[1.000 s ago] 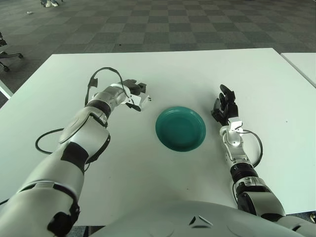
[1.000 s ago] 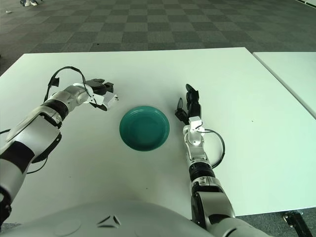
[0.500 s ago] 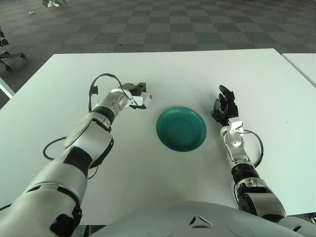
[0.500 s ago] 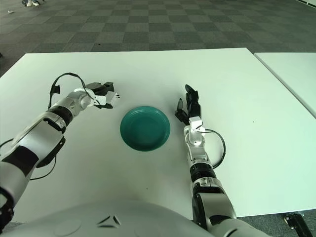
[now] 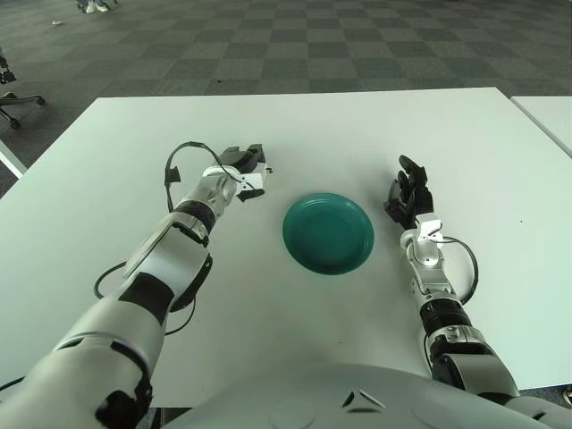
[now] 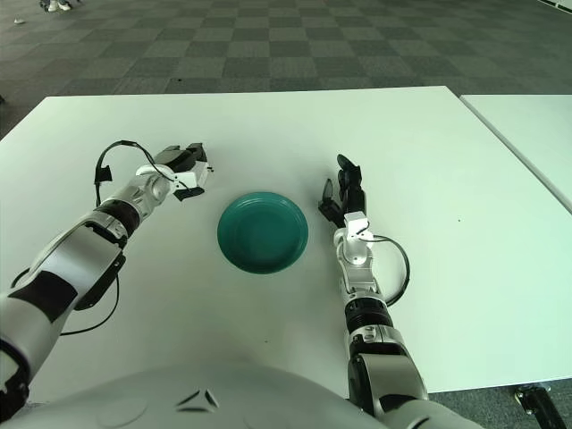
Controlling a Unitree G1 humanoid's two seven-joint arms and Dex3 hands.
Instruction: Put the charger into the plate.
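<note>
Since the earlier frames the left hand [image 5: 243, 168] has turned and dropped slightly, and the plate [image 5: 328, 231] has not shifted. That hand now sits to the left of the plate and a little beyond it, above the white table [image 5: 357, 134], its fingers [image 5: 254, 153] closed on the charger [image 5: 253, 181]. The charger is a small white block showing at the lower edge of the grasp, clear of the plate and not yet over its rim. Its long axis appears to run roughly left to right, with the exposed end pointing toward the plate; two small dark prongs show at its right end. The right hand [image 5: 409, 195] shows just right of the plate, fingers raised and loosely spread, holding nothing.

Risks noted: only part of the charger is enclosed, so a quick sideways swing could let it slip out short of the dish. A low carry could knock the near rim and push the plate toward the right hand. Early release would land it on the table.
</note>
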